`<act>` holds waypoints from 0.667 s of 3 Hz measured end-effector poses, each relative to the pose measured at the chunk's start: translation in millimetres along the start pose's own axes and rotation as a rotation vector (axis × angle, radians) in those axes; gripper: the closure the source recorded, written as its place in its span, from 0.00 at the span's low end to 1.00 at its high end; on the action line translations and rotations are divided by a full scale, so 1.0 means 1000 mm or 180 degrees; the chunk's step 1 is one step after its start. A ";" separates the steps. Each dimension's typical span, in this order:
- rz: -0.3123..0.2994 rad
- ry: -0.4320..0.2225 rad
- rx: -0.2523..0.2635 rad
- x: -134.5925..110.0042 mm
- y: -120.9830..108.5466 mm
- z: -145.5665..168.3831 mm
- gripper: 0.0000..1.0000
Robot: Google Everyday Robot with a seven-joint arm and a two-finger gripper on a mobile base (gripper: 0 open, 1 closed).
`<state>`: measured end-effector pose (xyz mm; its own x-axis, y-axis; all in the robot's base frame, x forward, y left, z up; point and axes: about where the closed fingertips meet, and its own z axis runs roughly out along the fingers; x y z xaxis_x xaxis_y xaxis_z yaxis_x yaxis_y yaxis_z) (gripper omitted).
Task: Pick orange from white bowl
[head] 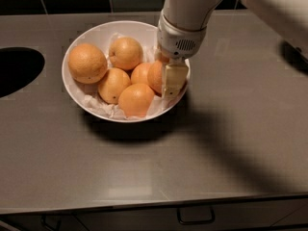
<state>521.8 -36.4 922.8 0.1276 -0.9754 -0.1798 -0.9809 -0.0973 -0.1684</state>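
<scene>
The white bowl (72, 83), lined with crumpled white paper, stands on the grey counter and holds several oranges. My gripper (167, 77) reaches down into the bowl's right side, set against a deep orange orange (154, 76) that it partly hides. A big orange (87, 63) lies at the bowl's left and a paler one (125, 53) at the back. Two smaller oranges (113, 84) lie in the middle, and another orange (136, 99) lies at the front.
A dark round opening (17, 71) is cut into the counter at the left. Dark tiles run along the back wall. Drawer handles (195, 215) show under the counter's front edge. My arm casts a shadow to the right of the bowl.
</scene>
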 end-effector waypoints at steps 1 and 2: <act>0.0018 0.0084 0.0082 0.011 0.003 0.010 0.38; 0.0023 0.0103 0.0099 0.013 0.004 0.011 0.37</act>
<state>521.3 -47.2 909.0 0.1151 -0.9820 -0.1497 -0.9767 -0.0845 -0.1972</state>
